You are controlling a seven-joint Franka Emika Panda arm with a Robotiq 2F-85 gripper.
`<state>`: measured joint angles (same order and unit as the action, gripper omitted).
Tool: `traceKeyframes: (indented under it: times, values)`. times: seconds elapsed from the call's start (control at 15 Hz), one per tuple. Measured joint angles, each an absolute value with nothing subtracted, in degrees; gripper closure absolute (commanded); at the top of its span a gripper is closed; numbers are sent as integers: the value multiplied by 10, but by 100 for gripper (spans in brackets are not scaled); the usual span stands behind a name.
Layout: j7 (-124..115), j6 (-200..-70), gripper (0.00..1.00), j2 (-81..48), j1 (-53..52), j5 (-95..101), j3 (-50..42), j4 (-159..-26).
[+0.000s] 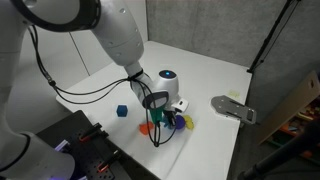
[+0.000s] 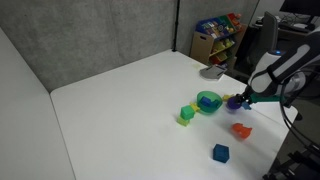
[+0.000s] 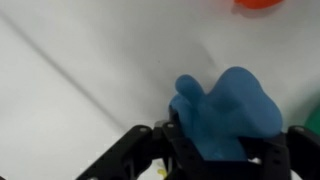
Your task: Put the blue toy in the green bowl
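Observation:
In the wrist view the light-blue lumpy toy (image 3: 225,115) sits between my gripper's (image 3: 222,142) black fingers, which are shut on it, above the white table. In an exterior view the gripper (image 2: 238,101) hangs just beside the bright-green bowl (image 2: 208,101), on the side toward the table edge. A green sliver at the right edge of the wrist view (image 3: 315,115) may be the bowl. In an exterior view the gripper (image 1: 158,114) hides most of the toy and bowl.
A red toy (image 2: 241,130) (image 3: 260,4) lies near the gripper. A darker blue cube (image 2: 220,152) (image 1: 122,111) and a green cube (image 2: 186,115) sit on the white table. A grey flat object (image 1: 232,108) lies at the table's far side.

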<state>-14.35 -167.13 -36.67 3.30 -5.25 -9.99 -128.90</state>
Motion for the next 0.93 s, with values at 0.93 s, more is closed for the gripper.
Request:
traceKeyframes:
  times: [0.93]
  values:
    - [-174,-1582,96,-283,-75,-14,-108,-1219]
